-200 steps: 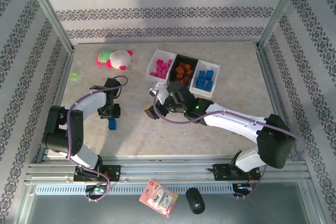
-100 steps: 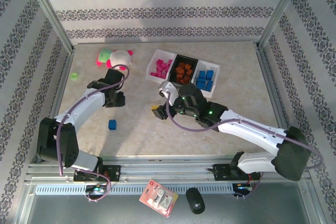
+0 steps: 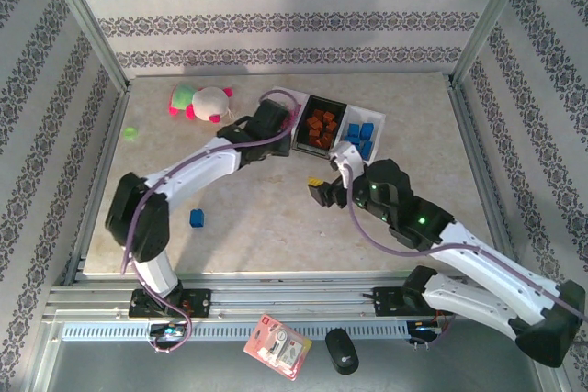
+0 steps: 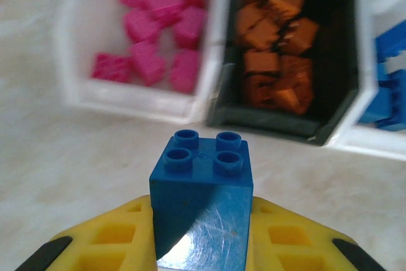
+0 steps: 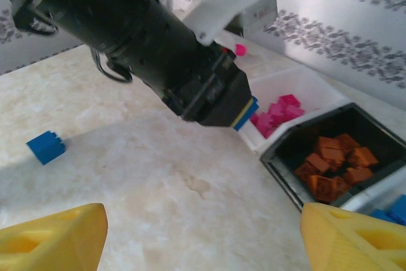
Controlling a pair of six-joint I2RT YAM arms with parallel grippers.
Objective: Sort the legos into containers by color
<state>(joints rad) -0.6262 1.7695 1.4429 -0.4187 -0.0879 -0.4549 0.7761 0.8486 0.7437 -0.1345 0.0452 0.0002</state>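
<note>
Blue in colour, the held brick (image 4: 202, 188) is clamped between the yellow fingers (image 4: 114, 236) of the left pincer (image 4: 202, 226), its four studs showing in the left wrist view. Beyond it three trays stand in a row on the counter (image 4: 76, 157). There is a white tray (image 4: 66, 61) with pink bricks (image 4: 155, 36), a black tray (image 4: 279, 125) with orange bricks (image 4: 273, 61), and a second white tray (image 4: 371, 147) with blue bricks (image 4: 390, 87) at the right edge. The held brick is short of the trays, in line with the seam between the white tray and the black tray.

From the right wrist, the right pincer (image 5: 203, 242) stands wide apart with nothing between its fingers, above bare counter. Ahead, the left pincer carries the held brick at its tip, just beside the near corner of the white tray. A loose blue brick (image 5: 45, 146) lies on the counter, well apart to the left.

From above, the left arm reaches across to the trays, covering part of the white tray. The right pincer hovers near the front of the second white tray. A plush toy (image 3: 202, 101) and a small green piece (image 3: 131, 133) lie at the far left.
</note>
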